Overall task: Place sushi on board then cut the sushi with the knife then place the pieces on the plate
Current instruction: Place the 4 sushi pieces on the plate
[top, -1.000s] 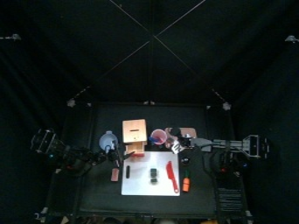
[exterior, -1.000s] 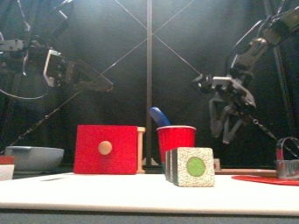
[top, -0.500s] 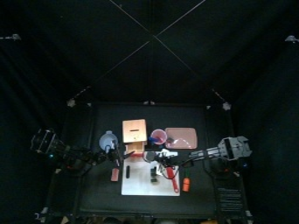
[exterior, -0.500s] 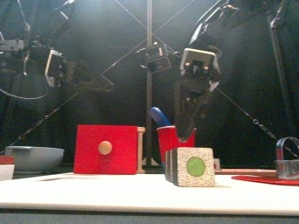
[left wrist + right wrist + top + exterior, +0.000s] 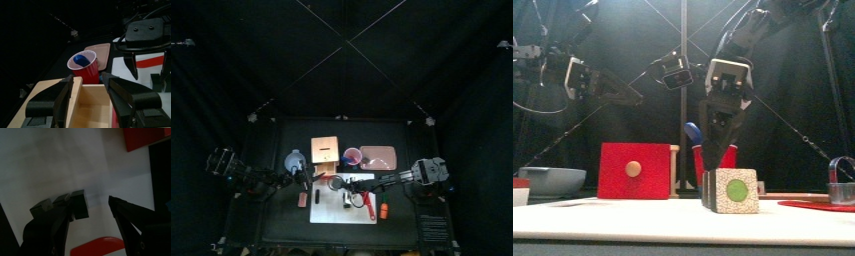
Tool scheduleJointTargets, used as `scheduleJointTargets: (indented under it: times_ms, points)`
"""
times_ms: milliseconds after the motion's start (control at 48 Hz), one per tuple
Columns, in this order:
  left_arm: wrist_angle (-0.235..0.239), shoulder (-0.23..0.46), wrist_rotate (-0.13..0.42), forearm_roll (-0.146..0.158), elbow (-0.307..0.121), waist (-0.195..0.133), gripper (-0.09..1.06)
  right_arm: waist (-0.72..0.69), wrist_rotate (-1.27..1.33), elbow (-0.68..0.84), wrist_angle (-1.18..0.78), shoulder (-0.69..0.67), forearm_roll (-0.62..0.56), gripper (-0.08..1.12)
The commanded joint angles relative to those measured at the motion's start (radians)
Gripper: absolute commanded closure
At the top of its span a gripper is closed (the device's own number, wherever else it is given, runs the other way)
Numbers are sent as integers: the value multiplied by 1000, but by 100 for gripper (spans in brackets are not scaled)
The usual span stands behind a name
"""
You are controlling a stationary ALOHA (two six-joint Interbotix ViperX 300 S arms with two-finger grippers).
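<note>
The dark green sushi roll (image 5: 734, 190) stands on the white cutting board (image 5: 331, 212), its green-centred end facing the front. My right gripper (image 5: 720, 150) hangs open just above it. In the right wrist view the sushi roll (image 5: 65, 206) lies close by one jaw of the right gripper (image 5: 85, 210). A red toy knife (image 5: 368, 205) lies on the board's right part. The blue knife (image 5: 691, 134) stands in the red cup (image 5: 714, 156). The pink plate (image 5: 378, 157) is at the back right. My left gripper (image 5: 609, 88) is open, high to the left of the wooden box (image 5: 90, 105).
The wooden box with the red drawer front (image 5: 636, 170) stands left of the cup. A blue-grey bowl (image 5: 551, 180) sits at the far left, and a metal cutter (image 5: 842, 180) at the far right. A small orange toy (image 5: 384, 211) lies right of the board.
My right arm has swung in from the right to the middle of the board and come down over the sushi roll. The left arm has stayed still.
</note>
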Motion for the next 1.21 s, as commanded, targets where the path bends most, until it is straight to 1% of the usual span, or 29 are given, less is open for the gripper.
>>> scheduleJointTargets:
  times_ms: [21, 208, 500, 958, 1083, 1208]
  points:
    - [-9, -11, -3, -2, -14, 3, 11, -3, -8, -8, -5, -14, 2, 14]
    - [-8, -9, -3, -14, -12, 5, 11, 0, -9, -8, -8, -9, 3, 14]
    - [-5, -11, -3, -15, -14, 5, 11, 14, -12, -3, -15, 21, 3, 14]
    - [-5, -11, -3, -17, -17, 2, 11, 17, -9, 15, -15, 25, 8, 15]
    - [-3, -11, -3, -18, -15, 2, 11, 12, -6, 18, -15, 25, 5, 20]
    - [-5, -9, -3, -21, -15, 0, 11, 6, -3, 20, -12, 21, 3, 32]
